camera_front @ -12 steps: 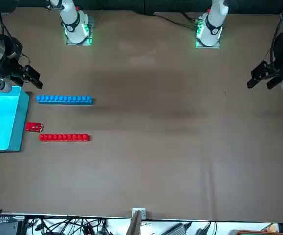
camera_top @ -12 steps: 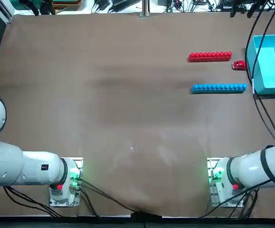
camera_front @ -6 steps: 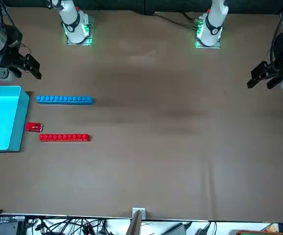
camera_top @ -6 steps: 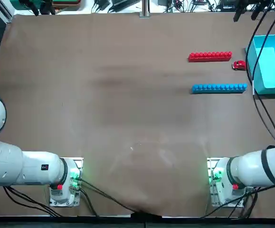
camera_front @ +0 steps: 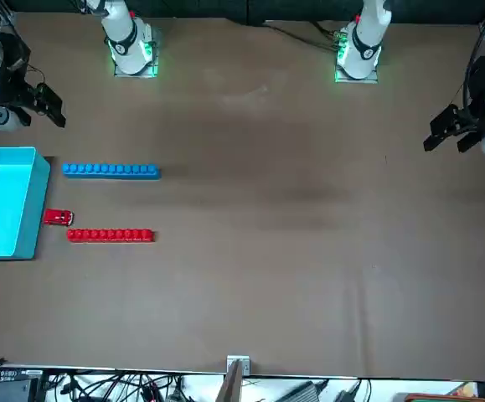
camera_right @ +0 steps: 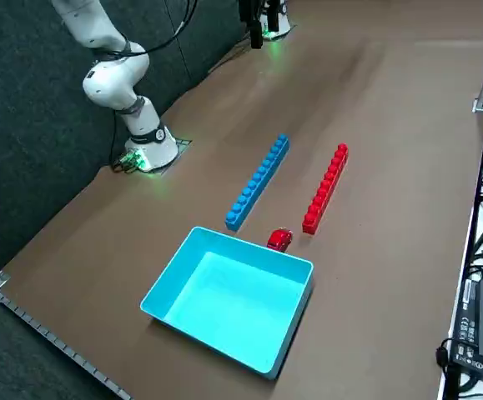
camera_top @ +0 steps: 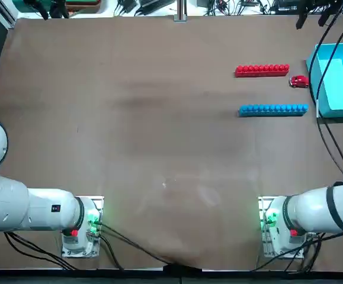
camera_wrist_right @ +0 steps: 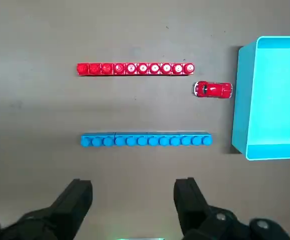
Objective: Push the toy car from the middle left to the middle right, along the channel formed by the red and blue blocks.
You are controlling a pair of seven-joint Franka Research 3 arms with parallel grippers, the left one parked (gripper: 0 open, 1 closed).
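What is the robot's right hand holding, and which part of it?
Nothing. The right hand is open, with only bare table between its fingers. The little red car sits by the blue bin.

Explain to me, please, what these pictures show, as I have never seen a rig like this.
This is a two-armed robot at a table; the right arm does the work. One camera looks straight down, one faces the robot from across the table, one looks down from its right side, and one rides on the right wrist.

On the table lie a red bar and a blue bar, roughly parallel, with a channel between them. The car sits just past the channel's right end, beside the light-blue bin.

The right tool is above the table, its two fingers apart with nothing between them, so nothing is held. The car has not moved since the earlier pictures.
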